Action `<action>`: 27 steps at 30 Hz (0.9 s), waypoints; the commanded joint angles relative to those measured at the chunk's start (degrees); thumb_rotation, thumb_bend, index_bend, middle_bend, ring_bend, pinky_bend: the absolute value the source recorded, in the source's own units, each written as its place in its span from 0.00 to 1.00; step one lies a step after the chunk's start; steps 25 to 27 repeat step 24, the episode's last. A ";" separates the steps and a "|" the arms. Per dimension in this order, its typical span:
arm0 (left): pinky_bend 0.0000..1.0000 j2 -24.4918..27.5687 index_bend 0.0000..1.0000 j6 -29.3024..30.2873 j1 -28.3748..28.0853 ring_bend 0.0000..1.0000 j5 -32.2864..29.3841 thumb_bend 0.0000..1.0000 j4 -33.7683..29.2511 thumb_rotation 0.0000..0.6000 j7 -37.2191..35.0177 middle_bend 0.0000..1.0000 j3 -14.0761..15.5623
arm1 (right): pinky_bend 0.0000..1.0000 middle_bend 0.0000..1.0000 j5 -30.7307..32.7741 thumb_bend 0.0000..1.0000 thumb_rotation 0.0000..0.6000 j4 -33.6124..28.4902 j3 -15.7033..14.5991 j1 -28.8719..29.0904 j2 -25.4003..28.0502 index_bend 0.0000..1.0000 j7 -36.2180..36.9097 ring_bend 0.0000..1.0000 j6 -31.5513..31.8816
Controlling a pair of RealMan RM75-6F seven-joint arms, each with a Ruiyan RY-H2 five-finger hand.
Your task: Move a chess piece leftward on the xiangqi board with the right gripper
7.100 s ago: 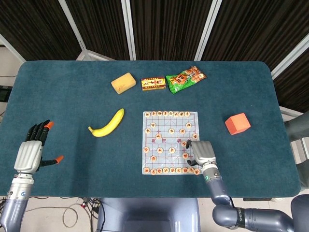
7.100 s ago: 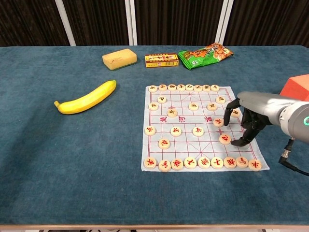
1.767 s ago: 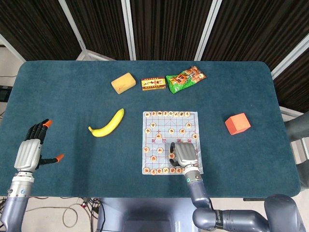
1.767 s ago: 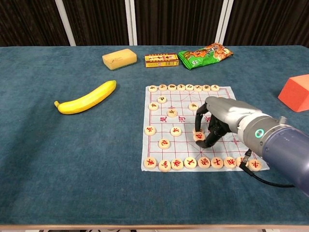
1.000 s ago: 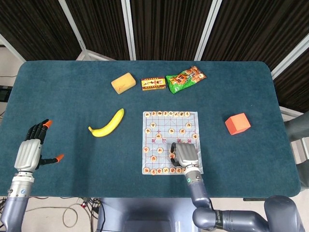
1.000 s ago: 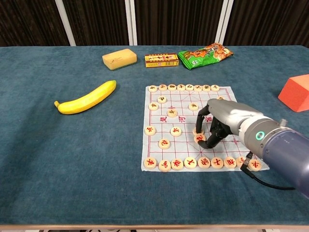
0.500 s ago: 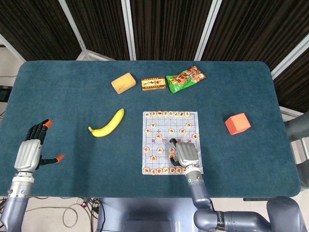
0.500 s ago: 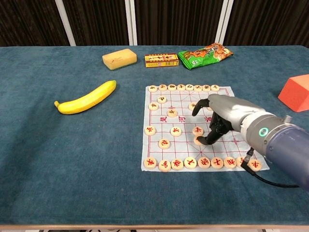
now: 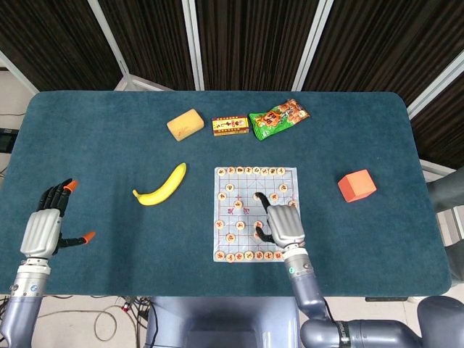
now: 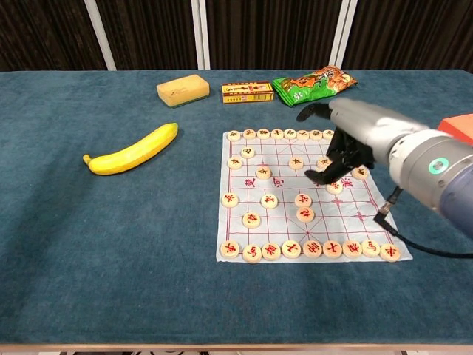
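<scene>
The round wooden xiangqi piece point(image 10: 304, 214) lay released left of its old spot; the right hand point(image 10: 341, 148) had lifted toward twelve o'clock, fingers apart, empty — move apparently done.

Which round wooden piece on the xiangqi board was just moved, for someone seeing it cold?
Start at the white paper xiangqi board. Above its near row, find the round wooden piece with a red character. It sits just right of centre, directly below another disc, nearer you than the raised right hand.

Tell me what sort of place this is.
Probably a robot lab or teleoperation test room: a table covered in blue felt, dark curtain panels behind it, and assorted props laid out, namely a xiangqi board, a banana and an orange block.
</scene>
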 commanded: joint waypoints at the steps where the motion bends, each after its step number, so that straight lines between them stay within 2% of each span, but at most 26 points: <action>1: 0.00 0.09 0.00 0.21 0.10 0.00 0.20 0.00 -0.01 1.00 0.18 0.00 0.09 | 0.74 0.82 -5.81 0.41 1.00 -5.38 -0.99 -3.01 7.13 0.06 2.45 0.83 2.97; 4: 0.00 0.21 0.00 0.57 0.25 0.00 0.54 0.00 -0.07 1.00 0.54 0.00 0.25 | 0.77 0.60 -9.61 0.41 1.00 -8.73 -3.00 -6.09 13.37 0.00 4.90 0.61 4.53; 7: 0.00 0.34 0.00 0.80 0.35 0.00 1.03 0.00 -0.02 1.00 1.15 0.00 0.55 | 0.80 0.42 -13.22 0.40 1.00 -11.44 -5.88 -9.79 19.94 0.00 8.07 0.42 6.01; 8: 0.00 0.36 0.00 0.93 0.38 0.00 1.27 0.00 0.08 1.00 1.47 0.00 0.66 | 0.82 0.34 -14.86 0.37 1.00 -12.03 -7.03 -11.09 22.10 0.00 9.42 0.33 6.50; 9: 0.00 0.37 0.00 1.08 0.39 0.00 1.59 0.00 0.26 1.00 1.83 0.00 0.80 | 0.75 0.26 -16.33 0.35 1.00 -12.47 -8.28 -12.59 24.26 0.00 10.82 0.24 7.26; 10: 0.00 0.35 0.00 1.20 0.41 0.00 1.85 0.00 0.43 1.00 2.13 0.00 0.93 | 0.61 0.21 -17.62 0.33 1.00 -12.84 -9.56 -14.08 26.32 0.00 12.23 0.18 7.90; 12: 0.00 0.35 0.00 1.46 0.47 0.00 2.33 0.00 0.67 1.00 2.67 0.00 1.14 | 0.16 0.05 -19.63 0.30 1.00 -13.21 -11.64 -16.39 29.61 0.00 14.70 0.03 8.70; 13: 0.00 0.35 0.00 1.69 0.52 0.00 2.70 0.00 0.80 1.00 2.90 0.00 1.27 | 0.06 0.02 -20.98 0.29 1.00 -13.10 -12.77 -17.69 31.41 0.00 16.15 0.01 9.27; 15: 0.00 0.37 0.00 2.26 0.69 0.00 3.52 0.00 1.10 1.00 3.45 0.00 1.57 | 0.01 0.00 -23.85 0.28 1.00 -11.76 -14.72 -20.28 34.30 0.00 19.12 0.00 10.93; 20: 0.00 0.00 0.00 2.97 0.84 0.00 4.61 0.00 1.70 1.00 4.78 0.00 2.01 | 0.00 0.00 -27.50 0.27 1.00 -6.02 -17.15 -26.00 38.00 0.00 26.97 0.00 15.20; 24: 0.00 -0.40 0.00 2.99 0.84 0.00 4.76 0.00 1.88 1.00 5.40 0.00 2.15 | 0.00 0.00 -29.13 0.27 1.00 0.89 -17.14 -29.15 36.90 0.00 32.55 0.00 18.05; 27: 0.00 -0.40 0.00 2.99 0.84 0.00 4.76 0.00 1.88 1.00 5.40 0.00 2.15 | 0.00 0.00 -29.13 0.27 1.00 0.89 -17.14 -29.15 36.90 0.00 32.55 0.00 18.05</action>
